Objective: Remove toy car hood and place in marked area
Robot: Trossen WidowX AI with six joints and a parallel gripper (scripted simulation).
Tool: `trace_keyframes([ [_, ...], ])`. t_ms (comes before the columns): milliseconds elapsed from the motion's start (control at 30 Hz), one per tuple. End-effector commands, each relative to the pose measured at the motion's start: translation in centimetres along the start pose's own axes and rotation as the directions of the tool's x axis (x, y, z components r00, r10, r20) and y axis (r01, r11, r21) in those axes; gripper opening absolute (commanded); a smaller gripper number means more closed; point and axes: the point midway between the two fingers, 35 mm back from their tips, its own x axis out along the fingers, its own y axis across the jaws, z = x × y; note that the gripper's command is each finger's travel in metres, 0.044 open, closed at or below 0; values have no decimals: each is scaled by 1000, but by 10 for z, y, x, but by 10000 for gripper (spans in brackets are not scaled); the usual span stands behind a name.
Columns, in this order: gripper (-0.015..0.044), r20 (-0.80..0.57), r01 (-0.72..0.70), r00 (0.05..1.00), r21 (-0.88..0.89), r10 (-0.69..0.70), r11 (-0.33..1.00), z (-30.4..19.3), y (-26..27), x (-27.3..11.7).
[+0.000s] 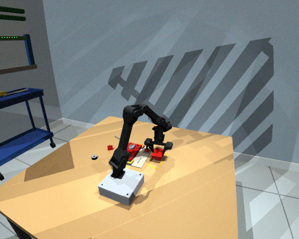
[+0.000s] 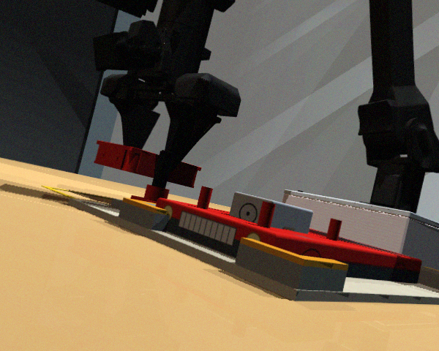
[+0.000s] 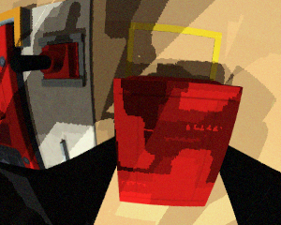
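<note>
Red and flat, the hood (image 2: 145,164) is clamped between the fingers of the gripper (image 2: 151,151), off the table (image 2: 80,272) and tilted slightly. It hangs beside the toy car (image 2: 287,241). The wrist view shows the hood (image 3: 173,139) overlapping the near edge of the yellow marked area (image 3: 173,30), most of which lies beyond it. The top view shows the arm (image 1: 126,128) rising from its white base (image 1: 121,186), bending over, wrist pointing down.
</note>
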Motion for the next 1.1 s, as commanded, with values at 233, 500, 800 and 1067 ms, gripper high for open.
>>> trace_keyframes([
  [233, 0, -9, -2, 1000, -4, 1, 1000, -3, 1, 12],
  [500, 0, -9, -2, 1000, -4, 2, 1000, -4, 1, 16],
  [800, 0, -9, -2, 1000, -4, 1, 1000, -3, 1, 18],
  [1067, 0, -9, -2, 1000, -4, 1, 1000, -3, 1, 22],
])
